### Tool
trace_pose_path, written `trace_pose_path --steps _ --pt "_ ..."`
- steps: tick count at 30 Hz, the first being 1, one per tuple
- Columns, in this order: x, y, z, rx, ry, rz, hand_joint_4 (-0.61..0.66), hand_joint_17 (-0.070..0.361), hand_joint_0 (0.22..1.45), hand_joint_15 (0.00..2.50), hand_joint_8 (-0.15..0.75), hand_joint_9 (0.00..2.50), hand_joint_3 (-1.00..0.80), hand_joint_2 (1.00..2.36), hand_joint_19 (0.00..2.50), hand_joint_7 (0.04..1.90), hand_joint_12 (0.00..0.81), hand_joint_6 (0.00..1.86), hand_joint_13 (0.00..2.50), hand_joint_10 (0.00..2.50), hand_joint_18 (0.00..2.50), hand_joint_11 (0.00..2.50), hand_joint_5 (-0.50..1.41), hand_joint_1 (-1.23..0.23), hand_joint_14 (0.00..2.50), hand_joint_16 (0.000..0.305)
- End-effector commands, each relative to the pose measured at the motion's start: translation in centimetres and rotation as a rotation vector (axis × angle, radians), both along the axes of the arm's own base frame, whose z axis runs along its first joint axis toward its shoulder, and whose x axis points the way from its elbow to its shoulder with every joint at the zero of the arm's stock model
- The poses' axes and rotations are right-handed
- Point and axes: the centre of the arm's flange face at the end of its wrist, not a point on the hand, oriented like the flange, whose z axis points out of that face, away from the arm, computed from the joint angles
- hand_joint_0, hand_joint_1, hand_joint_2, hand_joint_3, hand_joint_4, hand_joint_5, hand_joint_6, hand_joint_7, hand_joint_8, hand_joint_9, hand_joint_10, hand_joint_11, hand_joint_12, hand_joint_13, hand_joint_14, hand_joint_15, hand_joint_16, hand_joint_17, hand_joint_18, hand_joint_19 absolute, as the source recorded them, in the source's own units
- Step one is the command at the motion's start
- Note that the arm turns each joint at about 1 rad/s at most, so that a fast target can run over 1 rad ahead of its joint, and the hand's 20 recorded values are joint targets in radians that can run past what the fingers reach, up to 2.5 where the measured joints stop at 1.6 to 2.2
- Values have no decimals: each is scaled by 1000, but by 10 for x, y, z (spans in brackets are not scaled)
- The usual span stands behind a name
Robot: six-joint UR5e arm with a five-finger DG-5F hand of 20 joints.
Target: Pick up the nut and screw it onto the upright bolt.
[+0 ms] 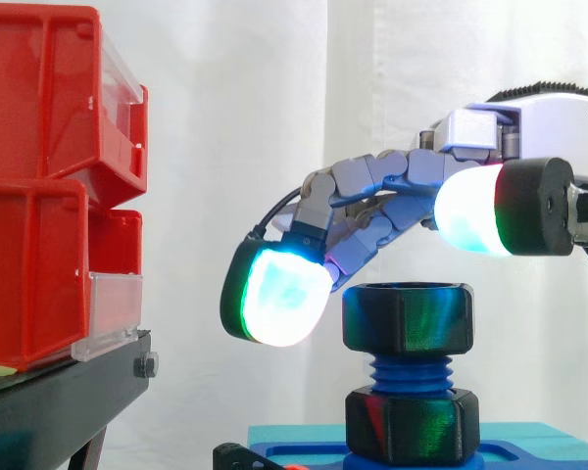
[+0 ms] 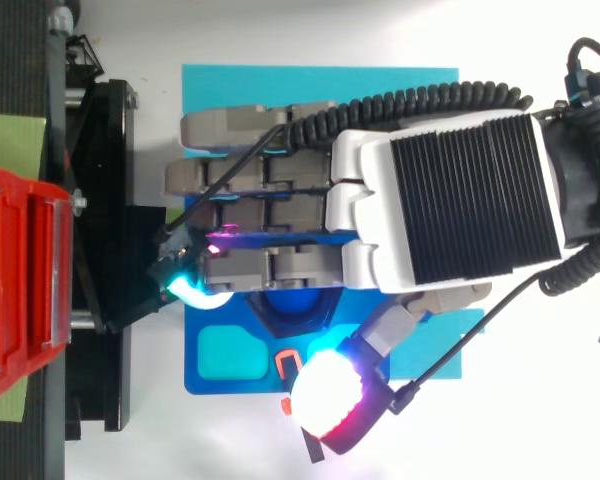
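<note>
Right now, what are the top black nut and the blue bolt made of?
The top nut looks like glossy dark plastic: its faces shine green and red. The bolt looks like matte blue plastic, with chunky threads and no metal glint. I can't be sure just from looking.

Glossy plastic nut (image 1: pixel 407 315), ridged plastic bolt (image 1: pixel 410 372), shiny red plastic bins (image 1: pixel 34 264), matt black stand (image 1: pixel 59 392)

— What lies beyond the fingertips (image 1: pixel 279 294) of the hand (image 1: pixel 372 181)?
— Open air, then stacked red plastic bins (image 1: pixel 39 196) on a black stand (image 1: pixel 59 392).
— And underneath the hand?
— A dark hexagonal nut (image 1: pixel 408 318) on a blue threaded bolt (image 1: pixel 410 370), just below.
</note>
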Motion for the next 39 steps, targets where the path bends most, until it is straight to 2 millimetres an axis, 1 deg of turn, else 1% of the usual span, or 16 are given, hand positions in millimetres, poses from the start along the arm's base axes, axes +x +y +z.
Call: trace_pose_path --steps 1,8,12,14,20,22,23,24,25,27,33,34,39 --pt "-1 -3 -1 -4 5 -3 235 63 487 0 246 591 -500 1000 0 1203 265 504 486 0 186 0 -58 -115 0 28" --pt "-2 -15 -1 -4 5 -18 235 55 495 0 246 657 -500 1000 0 1329 242 502 544 0 248 0 -23 -133 0 24" --pt "-2 -17 -1 -4 3 -22 220 48 505 0 253 718 -500 1000 0 1390 225 502 603 0 319 0 -1 -152 0 22" --pt "-2 -23 -1 -3 -1 -26 215 47 508 0 250 743 -500 1000 0 1404 219 502 618 0 337 0 7 -157 0 21" --pt "-3 -33 0 -5 -7 -14 141 39 520 0 248 872 -500 1000 0 1489 192 501 705 0 435 0 45 -179 0 18" --pt "-2 -34 2 -5 -30 -2 98 32 526 0 246 977 -500 1000 0 1531 165 501 798 0 538 0 66 -194 0 14" --pt "-2 -35 3 -5 -35 0 84 28 533 0 246 1076 -500 1000 0 1507 150 514 876 0 627 0 75 -208 0 12" --pt "-2 -35 5 -6 -43 4 69 22 538 0 224 1177 -500 1000 45 1366 123 571 973 0 759 0 71 -222 0 10" --pt "-1 -35 4 -6 -46 9 61 18 543 0 221 1248 -500 1000 100 1289 109 601 1035 0 836 0 71 -238 0 8" --pt "-1 -36 5 -7 -55 15 85 15 545 0 204 1363 -500 1000 167 1193 96 634 1137 0 925 0 68 -251 0 7" --pt "-2 -41 7 -8 -61 12 89 13 545 0 185 1472 -500 1000 203 1159 86 646 1185 2 994 0 70 -258 0 6" --pt "-1 -40 6 -8 -61 13 99 13 545 0 184 1521 -500 1000 208 1153 81 647 1193 1 1000 28 70 -260 0 6" --pt "-1 -42 6 -8 -69 15 102 12 544 0 165 1586 -500 1000 233 1142 73 643 1235 3 1040 80 74 -268 0 5"
